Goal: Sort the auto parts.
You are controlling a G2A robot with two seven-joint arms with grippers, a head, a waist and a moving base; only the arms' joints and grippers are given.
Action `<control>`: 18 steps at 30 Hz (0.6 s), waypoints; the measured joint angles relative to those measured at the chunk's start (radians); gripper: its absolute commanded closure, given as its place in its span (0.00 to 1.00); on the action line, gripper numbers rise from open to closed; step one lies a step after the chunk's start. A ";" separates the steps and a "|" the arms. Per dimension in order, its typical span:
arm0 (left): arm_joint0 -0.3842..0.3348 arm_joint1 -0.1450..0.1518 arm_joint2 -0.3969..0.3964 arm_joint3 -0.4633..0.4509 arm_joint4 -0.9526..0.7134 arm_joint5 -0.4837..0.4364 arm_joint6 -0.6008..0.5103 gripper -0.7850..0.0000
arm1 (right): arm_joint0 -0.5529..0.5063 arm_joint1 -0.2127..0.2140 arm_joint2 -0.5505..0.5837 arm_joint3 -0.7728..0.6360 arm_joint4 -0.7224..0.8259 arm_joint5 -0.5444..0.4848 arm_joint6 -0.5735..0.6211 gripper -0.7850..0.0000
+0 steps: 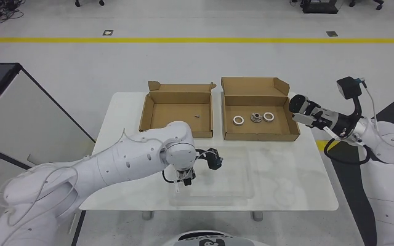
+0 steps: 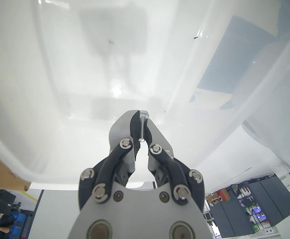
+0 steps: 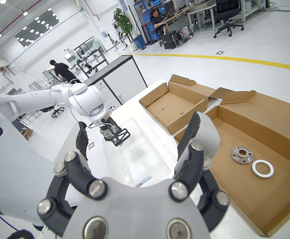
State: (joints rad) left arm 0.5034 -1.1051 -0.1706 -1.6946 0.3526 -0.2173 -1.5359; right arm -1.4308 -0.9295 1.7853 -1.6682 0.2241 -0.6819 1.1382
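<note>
Bright, even light is thrown from ceiling lamps. Glare is spread across the clear tray. Faint shadows are cast inside the cardboard boxes. Lines are bowed at wrist-view edges.

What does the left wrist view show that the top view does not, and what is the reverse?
Left wrist view, not top: a bolt clamped between the left pincer's pads. Top view, not left wrist: the left box holding a small part, and the right box holding a ring, a flange and a second ring. Both: the left pincer over the clear tray.
</note>
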 measured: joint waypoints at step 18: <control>-0.102 0.056 -0.023 -0.116 -0.103 0.067 0.029 1.00 | 0.000 0.000 0.000 0.000 0.000 0.000 0.000 0.00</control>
State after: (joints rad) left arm 0.4014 -1.0490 -0.1936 -1.8103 0.2492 -0.1506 -1.5074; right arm -1.4308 -0.9295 1.7853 -1.6682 0.2241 -0.6819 1.1382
